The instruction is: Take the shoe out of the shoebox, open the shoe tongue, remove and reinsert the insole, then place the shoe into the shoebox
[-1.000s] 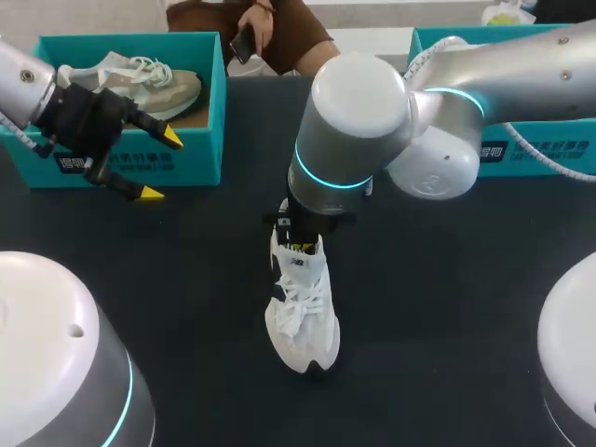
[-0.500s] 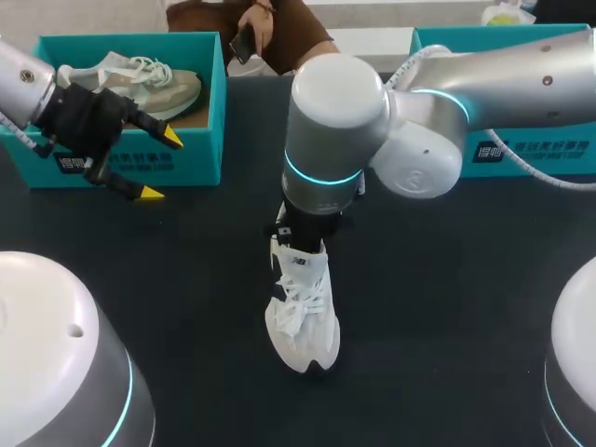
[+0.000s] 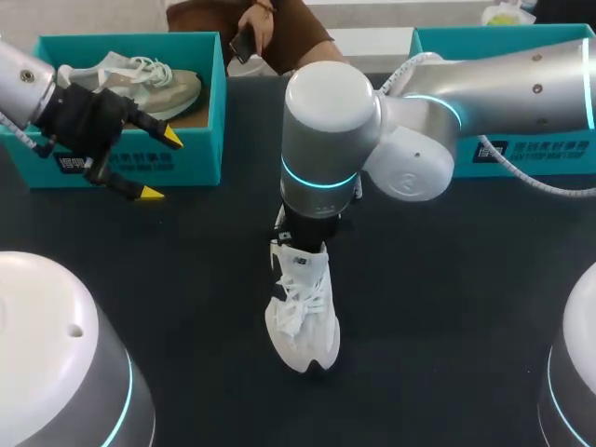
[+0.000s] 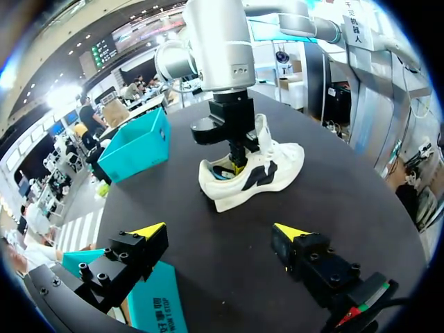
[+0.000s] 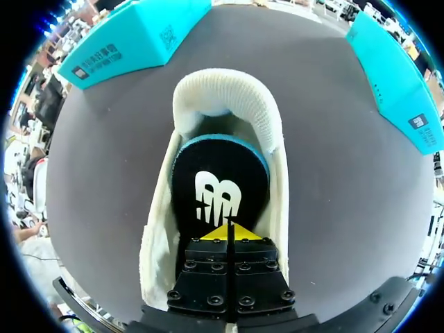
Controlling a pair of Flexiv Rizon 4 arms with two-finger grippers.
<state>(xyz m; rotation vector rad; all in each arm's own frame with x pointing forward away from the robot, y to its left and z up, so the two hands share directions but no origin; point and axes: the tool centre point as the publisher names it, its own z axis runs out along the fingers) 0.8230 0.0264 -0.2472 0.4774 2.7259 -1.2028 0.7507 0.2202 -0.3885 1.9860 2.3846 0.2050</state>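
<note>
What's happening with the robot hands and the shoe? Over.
Left gripper open, by shoebox. Right gripper shut, inside white shoe, at insole. Nothing in the way.

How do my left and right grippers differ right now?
The left gripper is open, its tips wide apart; the right gripper has its fingers pressed together. The left gripper holds nothing and hangs near the front wall of the shoebox; the right gripper is down inside the white shoe, with its tips at the insole. Both have yellow tips.
</note>
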